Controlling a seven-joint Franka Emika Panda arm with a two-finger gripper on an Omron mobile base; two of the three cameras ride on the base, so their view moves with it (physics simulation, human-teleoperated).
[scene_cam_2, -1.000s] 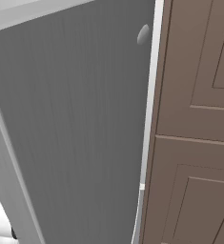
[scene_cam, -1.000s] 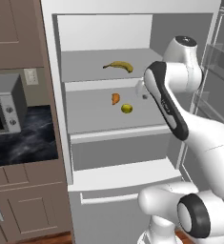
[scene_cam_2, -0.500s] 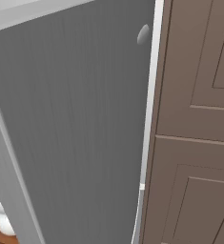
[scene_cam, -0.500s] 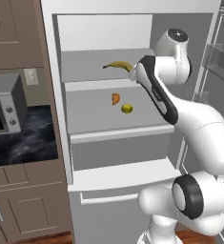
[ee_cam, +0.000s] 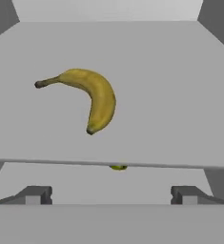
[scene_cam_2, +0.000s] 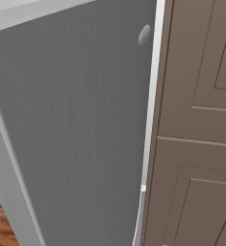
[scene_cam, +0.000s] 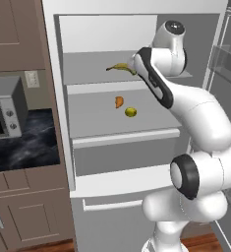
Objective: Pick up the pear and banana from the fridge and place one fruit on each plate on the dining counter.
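Fridge (scene_cam: 63, 147) open, pale inner shelves exposed in left base view. Banana (scene_cam: 121, 68) lying flat on upper shelf (scene_cam: 87, 74), stem end toward the left, partly covered at its right end by the arm's wrist. Pear (scene_cam: 130, 112) resting on middle shelf (scene_cam: 97, 123), just beside small orange wedge (scene_cam: 119, 102), the two close but apart. Arm reaching up into upper shelf compartment, wrist at banana level.

In hand view: banana (ee_cam: 87, 97) curved, dark stem tip at left, blunt end pointing down, lying on the shelf ahead of the gripper (ee_cam: 111, 195). Fingertips (ee_cam: 35, 195) spread wide, nothing between them, no contact with the fruit. Sliver of pear (ee_cam: 118, 167) visible just under the shelf's front edge.

Microwave (scene_cam: 4, 108) on black countertop (scene_cam: 23, 147) left of fridge. Right base view: grey fridge side panel (scene_cam_2: 76, 134) beside brown cabinet door (scene_cam_2: 201, 125)
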